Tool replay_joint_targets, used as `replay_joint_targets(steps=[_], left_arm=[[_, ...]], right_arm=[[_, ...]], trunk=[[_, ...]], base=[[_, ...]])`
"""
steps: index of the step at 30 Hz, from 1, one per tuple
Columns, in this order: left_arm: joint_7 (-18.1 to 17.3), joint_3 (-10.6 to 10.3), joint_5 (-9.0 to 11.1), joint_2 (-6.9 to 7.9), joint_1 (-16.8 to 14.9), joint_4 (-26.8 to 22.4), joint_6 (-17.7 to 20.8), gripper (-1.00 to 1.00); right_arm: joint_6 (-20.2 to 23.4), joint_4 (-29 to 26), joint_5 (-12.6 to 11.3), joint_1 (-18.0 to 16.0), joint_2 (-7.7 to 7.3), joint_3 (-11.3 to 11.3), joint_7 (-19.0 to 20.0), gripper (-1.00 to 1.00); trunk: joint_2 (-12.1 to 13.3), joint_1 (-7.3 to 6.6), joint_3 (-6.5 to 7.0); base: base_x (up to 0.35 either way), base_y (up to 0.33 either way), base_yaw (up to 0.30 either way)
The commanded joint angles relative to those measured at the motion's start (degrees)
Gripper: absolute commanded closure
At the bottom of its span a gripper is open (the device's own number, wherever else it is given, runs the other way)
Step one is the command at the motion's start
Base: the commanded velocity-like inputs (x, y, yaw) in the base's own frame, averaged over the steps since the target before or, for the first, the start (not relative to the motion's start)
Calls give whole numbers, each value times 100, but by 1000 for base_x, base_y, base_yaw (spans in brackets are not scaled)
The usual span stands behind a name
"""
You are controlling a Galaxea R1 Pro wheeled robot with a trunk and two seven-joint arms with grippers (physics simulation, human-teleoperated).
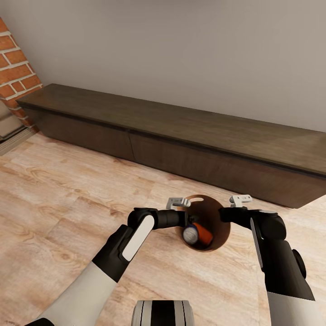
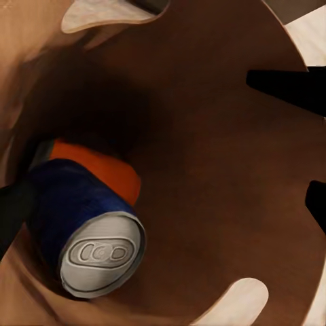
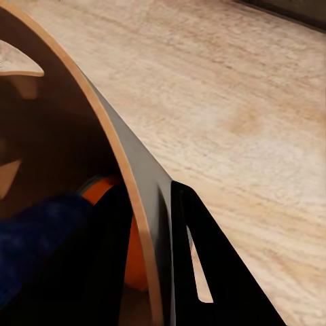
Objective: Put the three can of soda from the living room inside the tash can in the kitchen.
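Thin brown bin [image 1: 213,242] (light, stiff, cans [image 2: 88,224] loose inside) is pinched at its rim by the closed right gripper [image 3: 159,272]; the left gripper's [image 1: 188,216] state cannot be told.

Head view: looks from high, forward and down, at the trash can [image 1: 202,222] and a long low cabinet [image 1: 181,145].
Left wrist view: very near, looks into the trash can [image 2: 224,170].
Right wrist view: very near, along its rim [image 3: 129,170].
Shared: the trash can.

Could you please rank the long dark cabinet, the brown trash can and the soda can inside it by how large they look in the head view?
1. Long dark cabinet, largest by far, though farther from the camera.
2. Brown trash can.
3. Soda can, smallest, lying inside it.
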Motion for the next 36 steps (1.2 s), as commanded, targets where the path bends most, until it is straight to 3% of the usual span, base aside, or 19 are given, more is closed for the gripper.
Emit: replay_joint_targets(steps=[1, 6, 10, 11, 12, 13, 14, 18, 19, 22, 24, 25, 26, 27, 28, 30, 33, 36], left_arm=[[4, -1, -42, 0, -2, -6, 2, -100], [-83, -1, 41, 0, -3, -120, 46, -100], [-307, 22, 281, 29, 2, -752, 359, -100], [-404, 25, 393, 168, 2, -961, 512, -100], [-525, 38, 586, 493, 3, -1313, 719, -100], [-543, 40, 622, 566, 3, -1386, 752, -100], [-586, 44, 730, 826, 3, -1586, 838, -100], [-618, 47, 849, 1212, 3, -1723, 942, -100], [-639, 47, 904, 1399, 3, -1737, 970, -100], [-958, 47, 1385, 2044, 3, -1833, 982, -100], [-1430, 47, 1742, 2520, 3, -1864, 938, -100], [-2109, 47, 1946, 3023, 3, -1882, 847, -100], [-2460, 47, 1995, 3261, 5, -1884, 759, -100], [-2956, 47, 2046, 3630, 11, -1886, 557, -100], [-3217, 47, 2071, 3886, 15, -1884, 391, -100], [-3578, 32, 2120, 4538, 61, -1874, -4, -100], [-3670, 33, 2123, 4818, 51, -1855, -132, -100], [-3682, 26, 2098, 4869, 48, -1837, -171, -100]], right_arm=[[43, -1, -206, -1, 0, 5, 11, 100], [43, -1, -206, -1, 0, 5, 11, 100], [43, -1, -206, -1, -5, 5, 11, 100], [43, -1, -206, -1, -6, 5, 11, 100], [43, -1, -206, -1, -10, 5, 11, 100], [43, -1, -206, -1, -12, 5, 11, 100], [43, -1, -206, -1, -14, 5, 11, 100], [43, -2, -206, -1, -18, 5, 11, 100], [43, -3, -206, -1, -18, 5, 11, 100], [43, -2, -206, -1, -23, 5, 11, 100], [43, -2, -206, -1, -25, 5, 11, 100], [43, -3, -206, -1, -26, 2, 11, 100], [43, -3, -206, -1, -26, 0, 14, 100], [43, -2, -206, -1, -27, -2, 17, 100], [43, -2, -206, -1, -25, -3, 18, 100], [53, -1, -206, -1, -24, -4, 20, 100], [95, -1, -206, -1, -24, -4, 20, 100], [102, -1, -206, -1, -39, -7, 99, 100]], trunk=[[0, -1, 0], [0, -1, 0], [0, -1, 0], [0, -1, 0], [0, -1, 0], [0, -1, 0], [0, -1, 0], [0, -1, 0], [0, -1, 0], [0, -1, 0], [0, -1, 0], [0, -1, 0], [0, -1, 0], [0, -1, 0], [0, -1, 0], [0, -1, 0], [0, -1, 0], [0, -1, 0]], base=[[0, 0, 0], [0, 0, 0], [0, 0, 0], [0, 0, 0], [0, 0, 0], [0, 0, 0], [0, 0, 0], [0, 0, 0], [0, 0, 0], [0, 0, 0], [0, 0, 0], [0, 0, 0], [0, 0, 0], [0, 0, 0], [0, 0, 0], [0, 0, 0], [0, 0, 0], [0, 0, 0]])
